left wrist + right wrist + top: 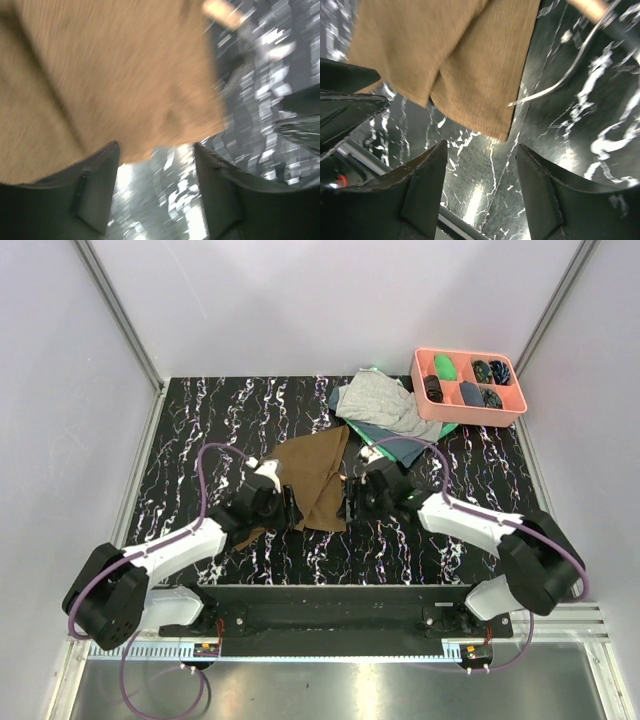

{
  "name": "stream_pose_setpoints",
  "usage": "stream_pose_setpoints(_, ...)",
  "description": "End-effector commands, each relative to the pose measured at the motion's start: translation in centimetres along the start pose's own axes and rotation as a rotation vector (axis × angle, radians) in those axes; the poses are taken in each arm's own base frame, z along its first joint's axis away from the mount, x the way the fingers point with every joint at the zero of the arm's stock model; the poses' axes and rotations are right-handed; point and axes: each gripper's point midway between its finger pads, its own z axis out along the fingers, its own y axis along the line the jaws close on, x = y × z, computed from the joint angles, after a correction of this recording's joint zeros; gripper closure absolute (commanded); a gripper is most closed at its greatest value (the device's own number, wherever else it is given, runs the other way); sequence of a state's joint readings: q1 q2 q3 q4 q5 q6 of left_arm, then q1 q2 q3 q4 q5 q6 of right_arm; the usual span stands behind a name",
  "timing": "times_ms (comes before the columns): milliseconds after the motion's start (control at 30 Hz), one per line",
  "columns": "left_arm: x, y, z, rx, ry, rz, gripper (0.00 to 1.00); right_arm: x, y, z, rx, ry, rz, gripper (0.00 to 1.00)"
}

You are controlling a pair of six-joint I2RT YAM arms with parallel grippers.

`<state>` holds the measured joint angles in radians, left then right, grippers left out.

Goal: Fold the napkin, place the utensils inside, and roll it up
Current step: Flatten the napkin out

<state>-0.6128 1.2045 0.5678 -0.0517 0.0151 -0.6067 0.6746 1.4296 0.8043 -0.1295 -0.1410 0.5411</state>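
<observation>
**Napkin doubled, both grippers empty**

Your left gripper (pixel 156 150) and right gripper (pixel 482 150) stand parted, grasping nothing. The napkin (pixel 315 480) lies doubled just ahead of both. The utensils (pixel 589 6) wait beyond its edge on the right gripper's side, probably staged for loading.

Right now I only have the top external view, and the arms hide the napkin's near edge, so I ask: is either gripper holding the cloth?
Observer: No. In the left wrist view the left gripper is open, only table between its fingers; the napkin ends just beyond them.
Operator: And the right?
Observer: The right gripper is open too, the napkin's folded corner lying ahead of it.
Operator: Utensils?
Observer: A thin silver utensil lies on the table beside that corner.
</observation>
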Motion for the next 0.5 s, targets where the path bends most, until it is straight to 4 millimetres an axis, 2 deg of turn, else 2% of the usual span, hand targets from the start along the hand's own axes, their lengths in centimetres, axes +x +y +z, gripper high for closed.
stream_pose_setpoints(0,1.6,0.7,0.1,-0.051,0.038,0.076,0.45,1.3,0.9,1.3,0.066,0.021,0.013,0.37)
stream_pose_setpoints(67,2.0,0.5,0.4,-0.052,0.053,0.097,0.47,2.5,1.0,2.2,0.092,0.048,0.003,0.40)
stream_pose_setpoints(200,2.9,0.6,1.2,-0.052,0.083,0.105,0.48,3.4,0.4,3.9,0.164,0.073,0.000,0.44)
stream_pose_setpoints(467,2.1,-0.2,1.7,-0.022,0.046,0.123,0.48,3.5,-1.5,5.3,0.290,0.081,-0.008,0.50)
